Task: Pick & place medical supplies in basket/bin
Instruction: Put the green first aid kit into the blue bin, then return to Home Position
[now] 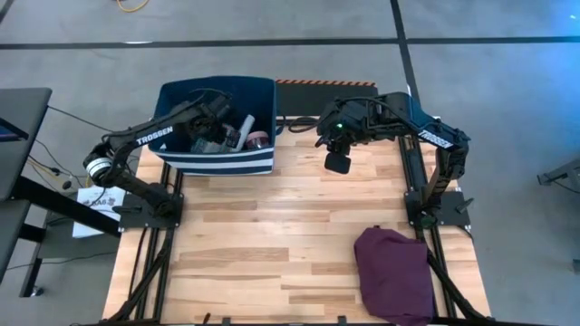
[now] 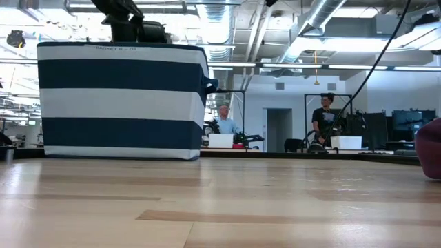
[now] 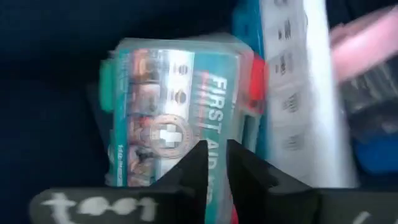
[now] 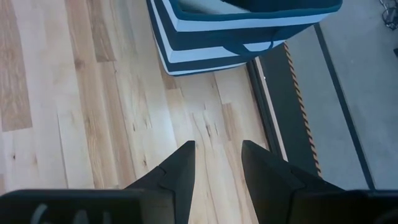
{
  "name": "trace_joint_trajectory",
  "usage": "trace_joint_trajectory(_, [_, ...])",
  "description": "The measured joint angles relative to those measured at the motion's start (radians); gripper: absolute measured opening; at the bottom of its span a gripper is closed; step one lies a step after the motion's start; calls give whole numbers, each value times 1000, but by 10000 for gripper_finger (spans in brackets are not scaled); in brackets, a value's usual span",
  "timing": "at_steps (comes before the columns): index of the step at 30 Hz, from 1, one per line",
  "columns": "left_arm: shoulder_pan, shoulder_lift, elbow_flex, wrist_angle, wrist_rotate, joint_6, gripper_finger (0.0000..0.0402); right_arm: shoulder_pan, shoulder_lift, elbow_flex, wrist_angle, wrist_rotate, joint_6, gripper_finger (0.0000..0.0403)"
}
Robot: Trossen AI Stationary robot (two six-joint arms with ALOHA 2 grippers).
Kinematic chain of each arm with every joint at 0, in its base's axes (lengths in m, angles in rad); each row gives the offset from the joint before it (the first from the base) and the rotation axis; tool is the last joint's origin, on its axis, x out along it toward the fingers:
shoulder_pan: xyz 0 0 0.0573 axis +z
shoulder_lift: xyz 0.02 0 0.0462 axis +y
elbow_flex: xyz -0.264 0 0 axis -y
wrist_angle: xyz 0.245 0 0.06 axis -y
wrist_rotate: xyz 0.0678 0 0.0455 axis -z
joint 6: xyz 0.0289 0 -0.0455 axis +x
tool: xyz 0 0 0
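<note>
The navy, white-striped bin [image 1: 217, 165] [image 2: 120, 103] stands at the table's far left. My left gripper [image 3: 214, 158] reaches down into it, its fingers only a narrow gap apart, just over the green-red first-aid box [image 3: 174, 106]. Beside the box lie the light-blue pill organizer [image 3: 298, 93] and the pink cup [image 3: 367, 37] [image 1: 258, 140]. My right gripper [image 1: 337, 163] [image 4: 217, 149] hangs open above bare wood to the right of the bin [image 4: 249, 31], touching nothing. The other supplies do not show. My left gripper comes at the first-aid box from above, its fingertips [image 3: 199, 155] over the lower part of the label face. I cannot tell whether they touch the box.
A purple cloth [image 1: 391, 272] [image 2: 431, 148] lies heaped at the table's near right corner. Bare wood [image 1: 272, 235] stretches between the bin and the cloth. In the low view, people and desks show in the room beyond the table.
</note>
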Motion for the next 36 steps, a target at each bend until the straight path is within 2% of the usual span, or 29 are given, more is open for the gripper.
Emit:
trace_joint_trajectory(5, [2, 0, -31, -4, 145, 50, 90, 0, 0, 0, 0, 0, 4, 125])
trace_joint_trajectory(11, [2, -1, 18, 11, 132, 87, 131, 0, 0, 0, 0, 0, 1, 125])
trace_joint_trajectory(16, [5, -25, 213, -83, 70, 123, 137, 1, 0, 0, 0, 35, -68, 125])
trace_joint_trajectory(21, [-12, -50, 475, -190, 65, 144, 137, 0, -15, 0, 0, 217, -75, 125])
trace_joint_trajectory(23, [-36, -63, 576, -270, 61, 177, 137, 0, -21, 0, -1, 258, -60, 125])
trace_joint_trajectory(27, [-77, -103, 755, -468, -11, 175, 137, 1, -50, 0, 0, 266, -58, 125])
trace_joint_trajectory(30, [-109, -176, 823, -579, -79, 130, 137, 2, -102, 0, -1, 294, -76, 125])
trace_joint_trajectory(32, [-137, -261, 801, -562, -95, 121, 137, 2, -148, 0, -1, 260, -52, 125])
trace_joint_trajectory(33, [-153, -306, 782, -564, -78, 114, 137, 1, -174, 0, -1, 204, -41, 125])
trace_joint_trajectory(36, [-209, -465, 688, -562, -37, 91, 137, 1, -271, -2, 0, -101, -34, 125])
